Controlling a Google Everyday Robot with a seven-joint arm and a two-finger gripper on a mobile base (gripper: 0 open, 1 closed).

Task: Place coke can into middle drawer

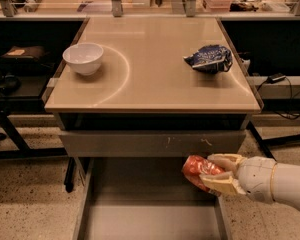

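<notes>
The coke can (196, 169) is a small red can lying sideways in my gripper (216, 173), whose pale fingers (225, 159) are shut around it. The gripper and its white arm come in from the lower right. It holds the can above the right rear part of the open middle drawer (140, 219), just below the grey drawer front with pale scratches (150, 143). The drawer's flat grey floor shows below, and I see nothing lying on it.
A tan table top (150, 69) sits above the drawers. A white bowl (83, 58) stands at its left and a blue and white chip bag (208, 59) at its right. Dark shelves and cables flank the table on a speckled floor.
</notes>
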